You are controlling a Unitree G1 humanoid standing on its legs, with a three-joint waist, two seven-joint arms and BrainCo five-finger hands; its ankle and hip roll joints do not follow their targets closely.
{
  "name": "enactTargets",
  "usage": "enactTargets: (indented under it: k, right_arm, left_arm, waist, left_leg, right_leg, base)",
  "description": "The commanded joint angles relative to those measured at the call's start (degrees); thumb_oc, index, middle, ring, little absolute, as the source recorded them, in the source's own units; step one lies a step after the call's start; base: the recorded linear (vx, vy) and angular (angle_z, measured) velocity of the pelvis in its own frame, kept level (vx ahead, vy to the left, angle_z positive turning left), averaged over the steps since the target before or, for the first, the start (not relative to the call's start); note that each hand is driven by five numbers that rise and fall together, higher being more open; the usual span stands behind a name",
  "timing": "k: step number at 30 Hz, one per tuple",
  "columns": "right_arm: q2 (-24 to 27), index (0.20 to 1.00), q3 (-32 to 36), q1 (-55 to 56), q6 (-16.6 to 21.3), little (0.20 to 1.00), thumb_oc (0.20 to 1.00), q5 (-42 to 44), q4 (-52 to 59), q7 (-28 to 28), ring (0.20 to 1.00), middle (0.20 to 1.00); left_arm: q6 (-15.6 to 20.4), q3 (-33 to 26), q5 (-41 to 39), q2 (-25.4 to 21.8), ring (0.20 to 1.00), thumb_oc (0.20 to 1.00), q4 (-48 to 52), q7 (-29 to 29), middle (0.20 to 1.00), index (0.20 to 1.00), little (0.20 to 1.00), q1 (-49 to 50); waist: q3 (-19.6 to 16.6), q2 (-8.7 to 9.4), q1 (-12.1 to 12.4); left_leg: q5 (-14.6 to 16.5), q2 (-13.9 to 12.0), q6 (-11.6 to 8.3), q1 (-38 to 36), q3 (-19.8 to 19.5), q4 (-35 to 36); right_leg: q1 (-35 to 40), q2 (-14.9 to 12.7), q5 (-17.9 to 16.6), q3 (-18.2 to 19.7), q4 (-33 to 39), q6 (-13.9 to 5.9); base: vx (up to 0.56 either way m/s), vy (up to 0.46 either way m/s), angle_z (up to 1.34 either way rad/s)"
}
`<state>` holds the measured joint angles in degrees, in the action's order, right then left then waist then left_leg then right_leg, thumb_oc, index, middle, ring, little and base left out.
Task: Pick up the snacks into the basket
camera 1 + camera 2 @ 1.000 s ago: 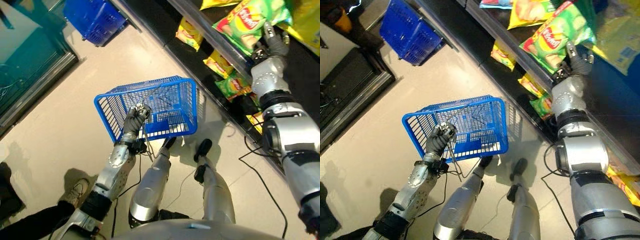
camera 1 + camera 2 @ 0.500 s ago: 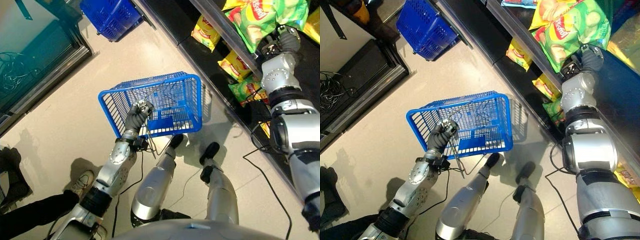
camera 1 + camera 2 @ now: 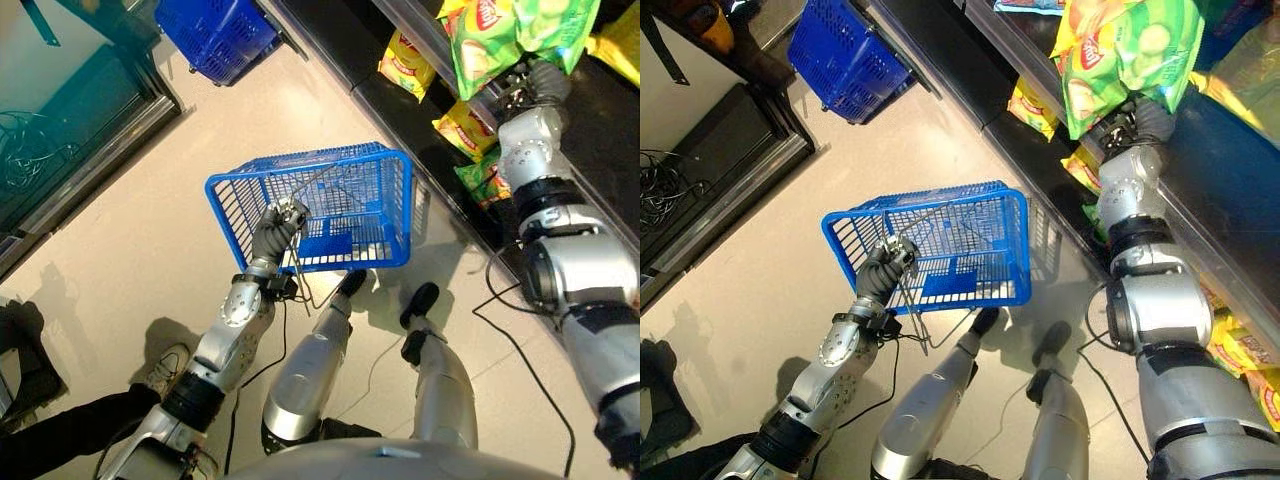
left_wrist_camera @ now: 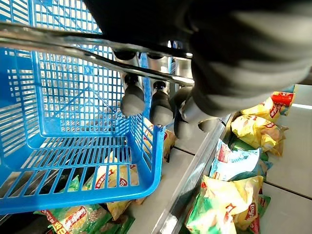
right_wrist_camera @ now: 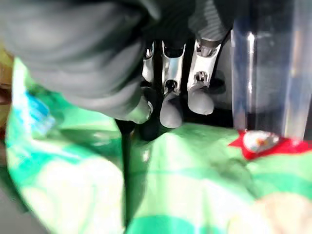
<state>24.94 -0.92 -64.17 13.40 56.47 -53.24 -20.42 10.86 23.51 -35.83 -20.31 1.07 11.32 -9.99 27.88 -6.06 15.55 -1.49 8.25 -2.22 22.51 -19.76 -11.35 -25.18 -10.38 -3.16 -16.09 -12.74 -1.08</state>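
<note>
Bright, even overhead light fills the shop aisle, washing the pale floor (image 3: 130, 260) and casting soft shadows beneath the blue basket (image 3: 330, 205). Glare streaks the glass door (image 3: 60, 110) at the aisle's far side, while the lower shelves (image 3: 1040, 150) sit in deep shade. Close to the wrist cameras, each hand's dark cover (image 4: 234, 53) blurs heavily, and the green snack bag (image 5: 185, 180) is smeared and out of focus.

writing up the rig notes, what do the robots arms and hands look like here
Both arms are silver-grey, built of rounded shell segments with black bands at the joints. The left hand and right hand have dark ribbed covers over the back and wrist, and silver fingers ending in rounded dark grey tips. A thin black cable runs by the left wrist.
</note>
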Motion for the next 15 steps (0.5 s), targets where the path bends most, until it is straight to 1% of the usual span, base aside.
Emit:
enactTargets:
  k: [1,2,3,4,5,7,8,9,12,13,15]
  right_arm:
    - [-1.1,0.2,-2.9,3.4,1.6,0.2,0.2,-0.6,3.5,0.1,0.2,0.2]
    - [-1.2,0.2,-2.8,4.0,1.5,0.2,0.2,-1.4,3.8,-0.1,0.2,0.2]
    - [-1.2,0.222,-2.6,4.3,1.5,0.222,0.222,-2.4,3.7,-0.6,0.222,0.222]
    - [-1.3,0.956,-2.5,4.5,1.5,0.956,0.956,-3.2,3.5,-1.0,0.956,0.956]
    - [-1.2,1.0,-2.7,4.6,1.3,1.0,1.0,-5.2,3.5,-2.1,1.0,1.0]
    - [-1.3,1.0,-2.7,4.8,1.2,1.0,1.0,-6.5,3.9,-2.6,1.0,1.0]
    - [-1.5,1.0,-3.1,4.7,0.3,1.0,1.0,-10.2,3.4,-4.2,1.0,1.0]
    - [-1.5,1.0,-3.1,4.5,0.0,1.0,1.0,-11.1,2.6,-4.7,1.0,1.0]
    - [-1.8,1.0,-2.0,3.8,-0.1,1.0,1.0,-10.8,0.1,-5.1,1.0,1.0]
    - [-1.6,1.0,-1.6,3.4,-0.2,1.0,1.0,-10.7,-1.3,-5.4,1.0,1.0]
    - [-1.2,1.0,-1.3,2.8,-0.3,1.0,1.0,-10.5,-2.1,-5.4,1.0,1.0]
  left_arm:
    - [7.5,-2.9,-0.6,0.4,0.2,0.2,9.3,-0.3,0.2,0.2,0.2,-1.2]
    - [7.5,-3.0,-0.5,0.2,0.2,0.2,9.4,-0.3,0.2,0.2,0.2,-0.9]
    - [7.6,-3.2,-0.6,0.1,0.2,0.2,9.5,-0.3,0.2,0.2,0.2,-0.7]
    - [7.6,-3.2,-0.7,0.0,0.2,0.2,9.5,-0.4,0.2,0.2,0.2,-0.4]
    - [7.5,-3.3,-0.6,-0.1,0.2,0.2,9.8,-0.3,0.2,0.2,0.2,-0.1]
    - [7.4,-3.4,-0.6,-0.3,0.2,0.2,9.9,-0.2,0.2,0.2,0.2,0.1]
    - [7.1,-3.1,-0.2,-0.5,0.2,0.2,10.1,-0.3,0.2,0.2,0.2,0.8]
    - [7.0,-3.0,-0.2,-0.6,0.2,0.2,10.2,-0.3,0.2,0.2,0.2,0.9]
    - [6.9,-2.9,-0.1,-0.7,0.2,0.2,10.7,-0.3,0.2,0.2,0.2,1.3]
    - [6.9,-2.9,-0.3,-0.7,0.2,0.2,10.7,-0.2,0.2,0.2,0.2,1.6]
    - [6.9,-2.9,-0.3,-0.7,0.2,0.2,10.8,-0.2,0.2,0.2,0.2,1.6]
  waist:
    - [-1.5,0.03,-0.8]
    - [-1.7,0.22,-1.1]
    - [-1.9,0.47,-1.4]
    - [-2.0,0.57,-1.5]
    - [-2.2,0.66,-1.9]
    - [-2.3,0.83,-2.1]
    - [-2.6,0.98,-2.8]
    - [-2.6,1.04,-3.0]
    - [-3.0,1.01,-3.4]
    - [-3.0,0.91,-3.4]
    - [-3.0,0.85,-3.5]
  left_leg:
    - [3.2,1.2,0.11,0.0,3.2,-1.0]
    - [3.3,1.0,0.11,-0.2,3.6,-0.9]
    - [3.3,0.9,0.16,-0.3,3.9,-0.9]
    - [3.4,0.8,0.19,-0.4,4.2,-0.8]
    - [3.3,0.6,0.19,-0.5,4.7,-0.5]
    - [2.8,0.5,0.22,-0.5,4.9,-0.2]
    - [2.6,0.3,0.26,-0.7,5.4,0.2]
    - [2.6,0.3,0.27,-0.8,5.6,0.3]
    - [2.5,0.1,0.32,-1.1,5.7,0.7]
    - [2.9,0.0,0.26,-1.4,5.8,0.6]
    - [2.4,0.1,0.26,-1.3,5.7,0.9]
  right_leg:
    - [5.4,-2.2,6.0,5.6,-0.2,-6.47]
    - [5.6,-2.2,5.9,5.8,0.1,-6.5]
    - [5.7,-2.1,5.7,6.0,0.3,-6.51]
    - [5.7,-2.0,5.6,6.2,0.4,-6.54]
    - [5.7,-1.9,5.5,6.4,0.6,-6.56]
    - [5.5,-1.9,5.0,6.5,1.0,-6.61]
    - [5.7,-1.7,4.8,6.6,1.3,-6.61]
    - [5.7,-1.7,4.7,6.6,1.5,-6.67]
    - [5.8,-1.5,4.4,6.7,2.1,-6.74]
    - [6.1,-1.4,4.8,6.8,1.9,-6.74]
    - [6.0,-1.4,4.4,6.7,2.2,-6.79]
  base:
    - [-0.02,0.004,-0.15]
    - [-0.02,0.015,-0.17]
    - [-0.03,0.008,-0.22]
    - [-0.03,0.01,-0.3]
    - [-0.02,0.005,-0.23]
    - [-0.03,0.019,-0.16]
    - [-0.03,0.028,-0.11]
    - [-0.02,0.023,-0.12]
    - [0.01,0.003,-0.13]
    - [0.01,-0.005,-0.11]
    - [-0.01,-0.002,-0.05]
